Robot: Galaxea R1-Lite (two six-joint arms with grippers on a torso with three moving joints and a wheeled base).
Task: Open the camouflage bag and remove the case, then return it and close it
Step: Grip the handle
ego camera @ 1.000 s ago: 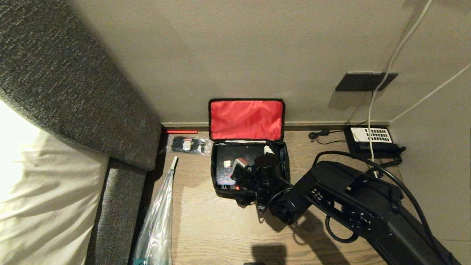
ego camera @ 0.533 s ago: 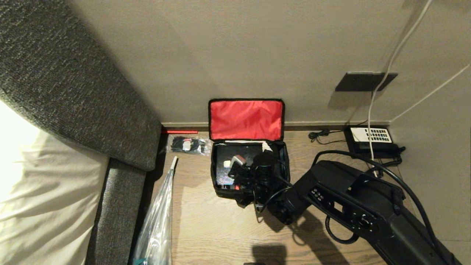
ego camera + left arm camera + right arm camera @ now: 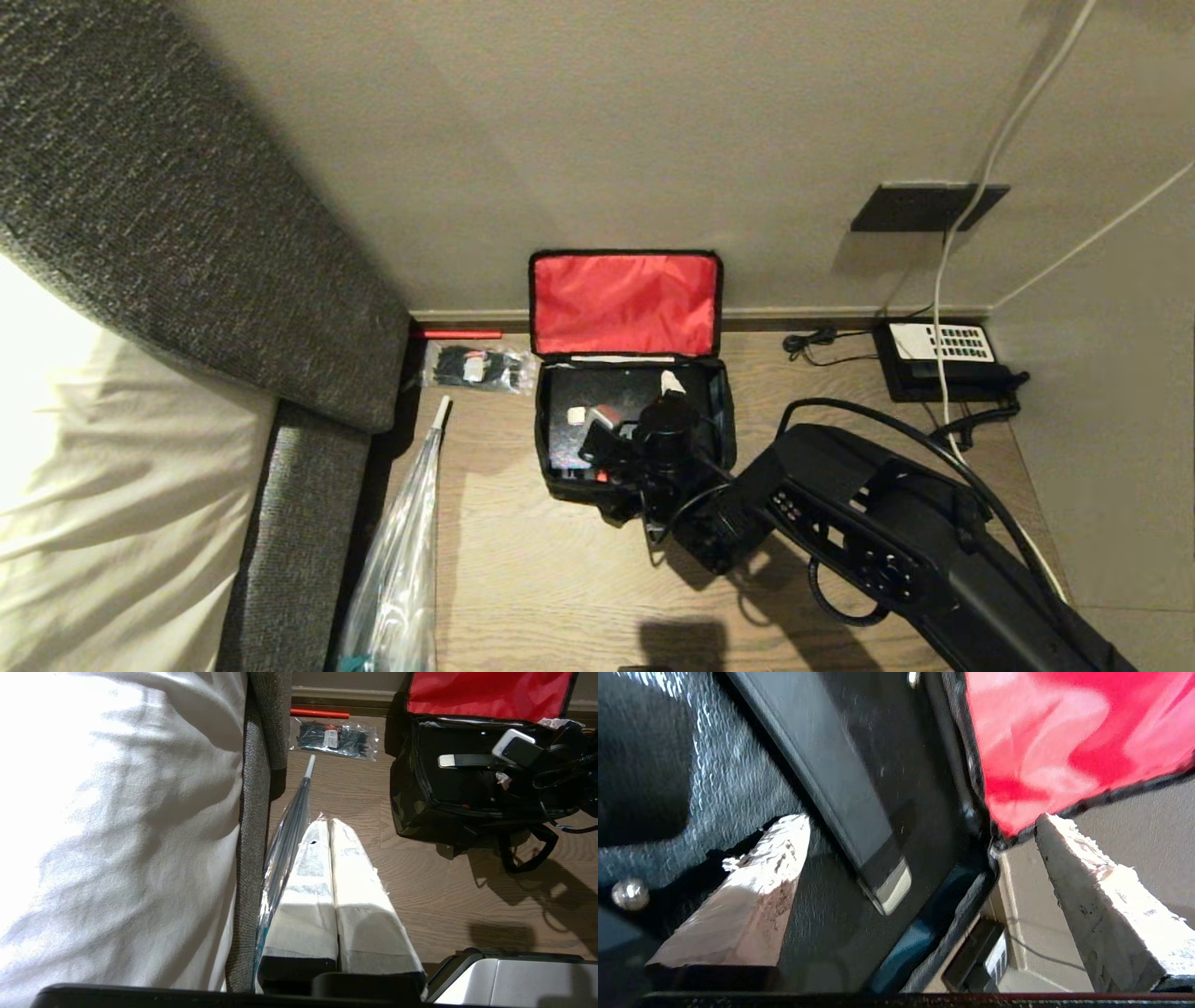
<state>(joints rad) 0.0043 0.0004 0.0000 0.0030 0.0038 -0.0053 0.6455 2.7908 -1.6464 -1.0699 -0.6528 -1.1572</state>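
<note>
Shift: right claw point(image 3: 624, 403) has drawn slightly back toward the robot over the open bag since a second ago.
Right claw: spread wide, empty, one finger point(image 3: 756, 868) low over the case.
Bag: boxy green-and-black camouflage fabric bag point(image 3: 560, 481) on the wooden floor point(image 3: 523, 579), red-lined lid point(image 3: 624, 303) leaning on the wall.
Case: flat black rectangular hard case point(image 3: 569, 439) inside the bag, strap handle point(image 3: 840, 807) uppermost.
Left claw point(image 3: 332, 858): parked near the bed, fingers together.

Hotel-like bedroom, white-sheeted bed point(image 3: 84, 504), upholstered headboard point(image 3: 177, 233), desk telephone point(image 3: 938, 359) on wood floor point(image 3: 541, 579)
</note>
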